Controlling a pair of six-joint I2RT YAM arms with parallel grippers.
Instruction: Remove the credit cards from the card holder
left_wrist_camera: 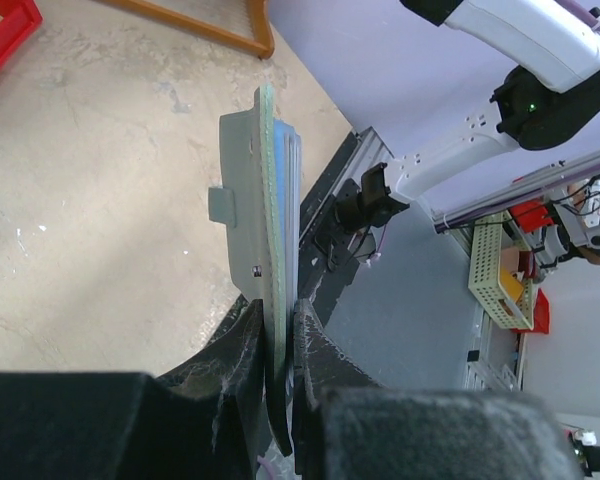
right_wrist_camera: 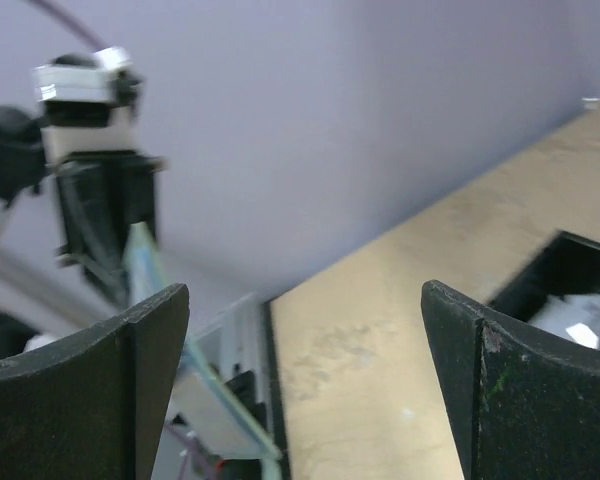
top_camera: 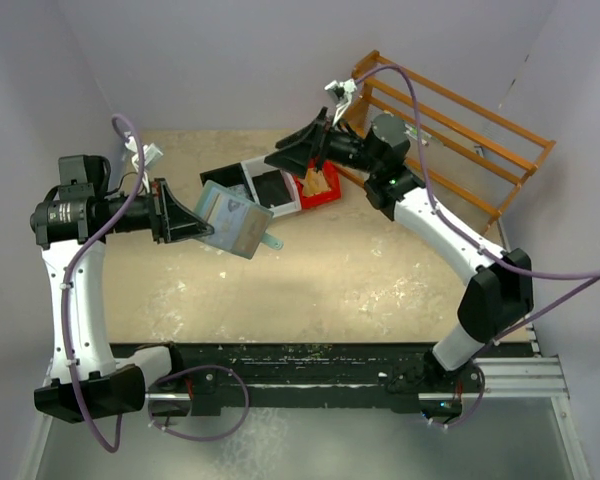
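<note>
Three small plastic bins sit in a row at the back of the pale speckled bench: a black bin, a grey-rimmed bin with a dark inside, and a red bin. Something tan-orange shows in the red one, partly under the right arm. From the right wrist, a black-walled bin holds something pale, too blurred to name. The right pincer hangs over the bins with its two dark fingers spread wide and nothing between them. The small mint-green folding card holder is off the bench, held up in the air just in front of the black bin and covering part of it from above. It hangs open, with its pocket pages fanned and its snap tab sticking out. The left pincer is clamped tight on one edge of it. An orange wooden slatted rack stands at the rear right, behind the right arm.
</note>
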